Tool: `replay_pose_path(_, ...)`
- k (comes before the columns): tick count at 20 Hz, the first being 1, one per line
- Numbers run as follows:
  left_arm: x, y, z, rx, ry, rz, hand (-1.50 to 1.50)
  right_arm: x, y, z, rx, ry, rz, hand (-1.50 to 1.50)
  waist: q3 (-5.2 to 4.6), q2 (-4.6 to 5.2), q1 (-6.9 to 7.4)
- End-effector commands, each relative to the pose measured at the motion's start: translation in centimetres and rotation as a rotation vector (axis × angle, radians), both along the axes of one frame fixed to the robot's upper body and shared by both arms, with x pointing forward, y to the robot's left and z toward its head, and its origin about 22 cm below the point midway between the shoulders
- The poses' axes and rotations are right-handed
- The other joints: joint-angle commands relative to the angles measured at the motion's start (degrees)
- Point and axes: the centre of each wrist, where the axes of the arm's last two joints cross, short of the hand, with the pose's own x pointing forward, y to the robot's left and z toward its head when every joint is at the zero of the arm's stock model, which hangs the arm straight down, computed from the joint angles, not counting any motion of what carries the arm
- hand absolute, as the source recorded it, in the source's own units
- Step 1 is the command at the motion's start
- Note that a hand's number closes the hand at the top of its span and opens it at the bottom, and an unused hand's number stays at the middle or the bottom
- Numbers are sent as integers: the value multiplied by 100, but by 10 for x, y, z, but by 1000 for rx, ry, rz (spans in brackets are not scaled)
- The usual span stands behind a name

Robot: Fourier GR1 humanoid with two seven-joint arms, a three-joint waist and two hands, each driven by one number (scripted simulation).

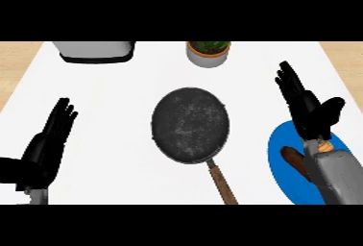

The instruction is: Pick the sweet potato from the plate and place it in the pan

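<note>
White countertop point(106, 96) fills your view, with pale wooden strips point(18, 55) showing past its left and right edges. At the centre you have a round black frying pan point(190, 125) with a speckled dark inside and a brown wooden handle point(223, 185) that runs toward the near edge, slanting slightly right. Nothing lies inside the pan.

To the right of the pan, near you, sits an oval blue plate point(284, 168). On it lies the reddish-brown, elongated sweet potato point(293, 161), partly hidden by your right forearm point(340, 178), which crosses over the plate's right half. Plate and pan are close but apart.

Your right hand point(308, 113) stands above the far edge of the plate, fingers straight and spread, pointing away toward the far side, thumb out to the right. It holds nothing, and the sweet potato lies nearer to you than the palm, beside the wrist.

Your left hand point(50, 141) shows at the left, well apart from the pan, fingers straight and held up, resting open with nothing in it.

At the far edge you can see a grey boxy appliance with a dark base point(94, 51) on the left, and a grey round pot holding a green plant point(208, 53) just right of centre, directly beyond the pan.
</note>
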Motion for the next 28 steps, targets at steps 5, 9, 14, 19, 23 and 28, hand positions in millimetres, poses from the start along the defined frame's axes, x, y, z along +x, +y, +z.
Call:
replay_pose_path(5, -7, 17, -17, 260, 110, 22, 0, -15, -4, 22, -281, -256, 275, -150, 93, 134, 110)
replay_pose_path(9, -22, 27, -28, 254, 212, 62, 0, -39, -82, 25, -541, -328, -188, -150, 100, 37, -370)
replay_pose_path(14, -27, 19, -27, 266, 202, 36, 0, -93, -135, 39, -796, -194, -147, -150, 84, 71, -135)
replay_pose_path(19, -27, 3, -31, 252, 191, 32, 0, -119, -136, 59, -1096, -164, -43, -150, 77, 75, -122)
replay_pose_path(23, -25, 13, -18, 276, 194, 19, 0, -118, -117, 82, -1213, -59, 38, -150, 79, 102, 68)
replay_pose_path(28, -14, 0, -14, 261, 200, -15, 0, -128, -65, 83, -1277, 42, 161, -150, 81, 130, 159)
